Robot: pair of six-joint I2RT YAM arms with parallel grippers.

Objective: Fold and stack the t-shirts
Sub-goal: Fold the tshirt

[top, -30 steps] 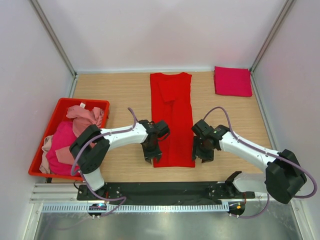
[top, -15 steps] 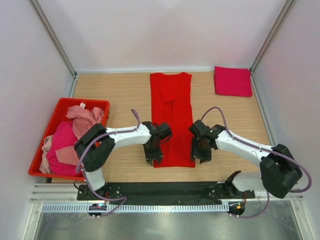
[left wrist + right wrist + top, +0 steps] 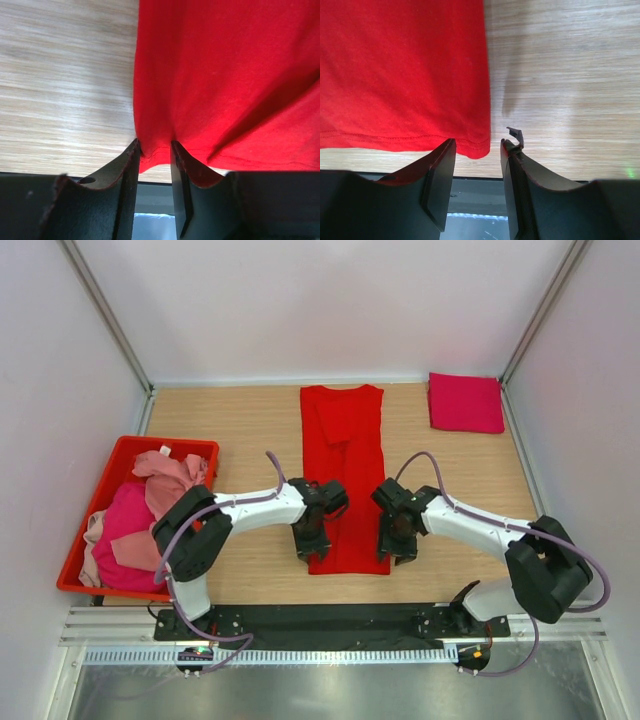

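Observation:
A bright red t-shirt (image 3: 343, 460), folded into a long strip, lies down the middle of the table. My left gripper (image 3: 308, 552) is at its near left corner. In the left wrist view the red t-shirt (image 3: 225, 75) puckers at the hem between the jaws of that gripper (image 3: 154, 148), which stand apart and touch the cloth on both sides. My right gripper (image 3: 393, 550) is at the near right corner. There the red t-shirt (image 3: 400, 65) has its corner inside the open gripper (image 3: 477, 146), clear of the right finger. A folded magenta t-shirt (image 3: 466, 402) lies at the back right.
A red plastic bin (image 3: 165, 443) at the left holds a crumpled pale pink shirt (image 3: 170, 475) and a magenta one (image 3: 125, 525). A black mounting rail (image 3: 330, 620) runs along the near table edge, just on the near side of both grippers. White walls enclose the table.
Both grippers have slid inward onto the red shirt's near corners. Their jaws have narrowed a little, and the left corner's hem now bunches between the left fingers.

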